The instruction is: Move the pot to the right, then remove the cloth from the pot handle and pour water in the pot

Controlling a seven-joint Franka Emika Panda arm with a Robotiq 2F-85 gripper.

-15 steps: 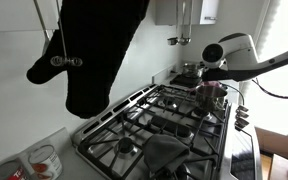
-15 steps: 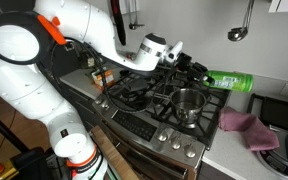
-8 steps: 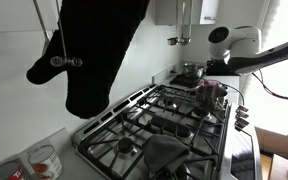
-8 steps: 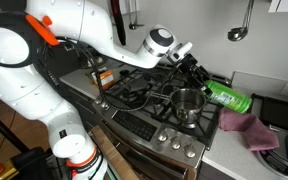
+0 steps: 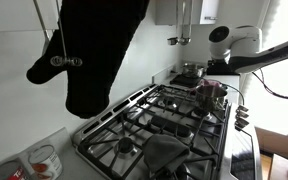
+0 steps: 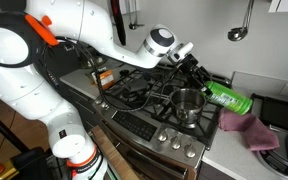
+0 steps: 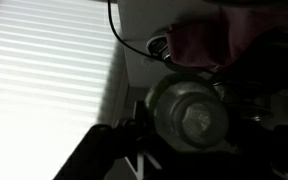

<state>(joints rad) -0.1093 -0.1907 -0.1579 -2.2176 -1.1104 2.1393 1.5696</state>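
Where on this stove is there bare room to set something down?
The burner grates between the cloth and the pot are bare. Around the pot it is crowded: the gripper holds a green bottle close by it.

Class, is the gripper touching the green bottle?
Touching. In an exterior view the gripper clasps one end of the green bottle, holding it tilted in the air.

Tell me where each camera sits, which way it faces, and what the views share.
Exterior view: above the counter at one end of the hob, looking along it past the oven mitt; arm at far end.
Exterior view: raised, before the hob; arm and gripper holding the green bottle.
Wrist view: looks along the green bottle.
Both exterior views show the pot.
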